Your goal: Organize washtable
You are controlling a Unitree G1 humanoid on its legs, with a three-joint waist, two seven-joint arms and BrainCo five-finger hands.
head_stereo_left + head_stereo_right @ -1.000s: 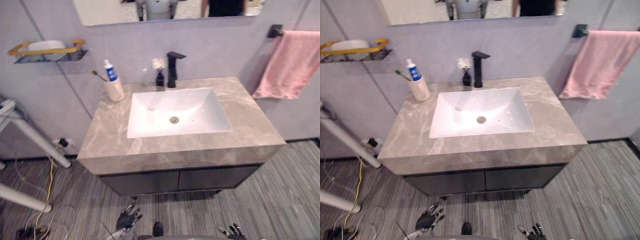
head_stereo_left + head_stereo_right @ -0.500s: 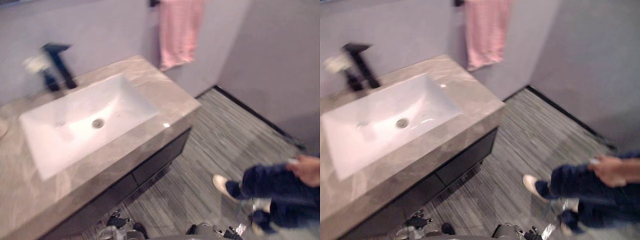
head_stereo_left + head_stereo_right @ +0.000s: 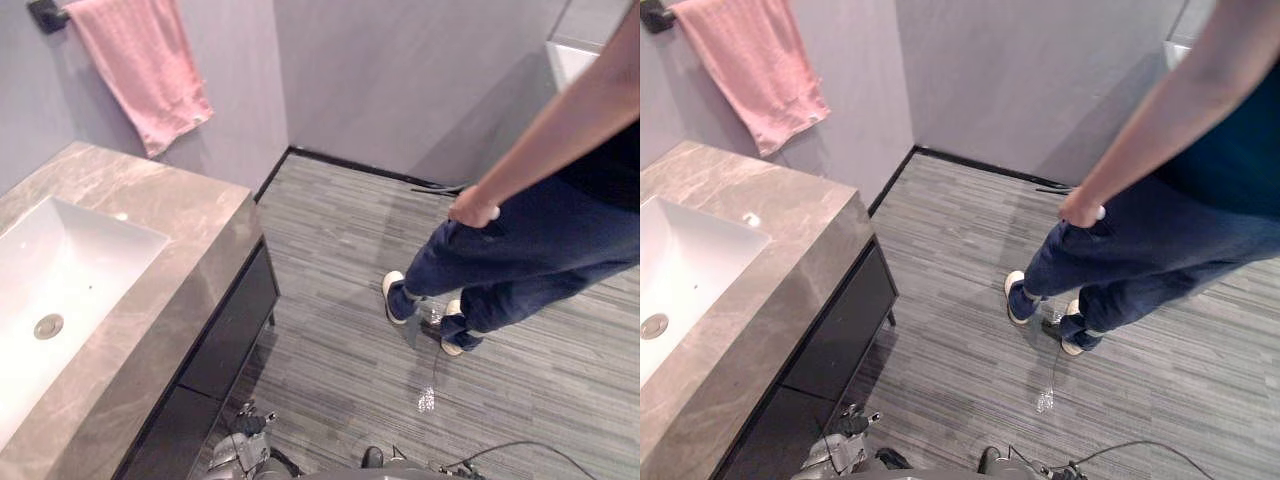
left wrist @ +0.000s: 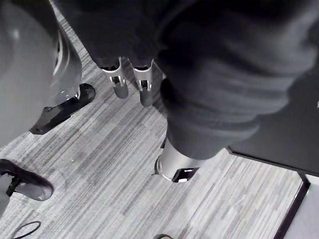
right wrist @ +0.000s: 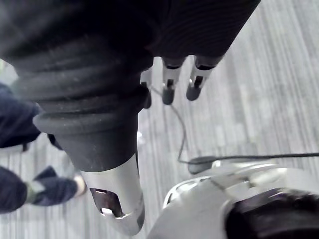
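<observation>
The bench (image 3: 190, 215) is lying along the left of the scene, its white sink (image 3: 95, 245) set into the veined stone top. No loose item is showing on the stretch in sight. On the far wall above it, a pink towel (image 3: 140, 70) is hanging from a black bar (image 3: 45, 14), draping slightly askew.

The left hand (image 4: 118, 83) is dangling low over the striped floor (image 3: 340, 260) beside the dark cabinet (image 3: 225, 335), fingers straight and released, holding nothing. The right hand (image 5: 168, 84) is likewise hanging loose and empty over the floor.

A person (image 3: 540, 250) is standing to the right, well apart from the bench.

The towel is likely to handle as light, soft and limp. Pinching a lower corner or the hem should be giving the surest hold. The polished bench top is probably letting hard items slide.
</observation>
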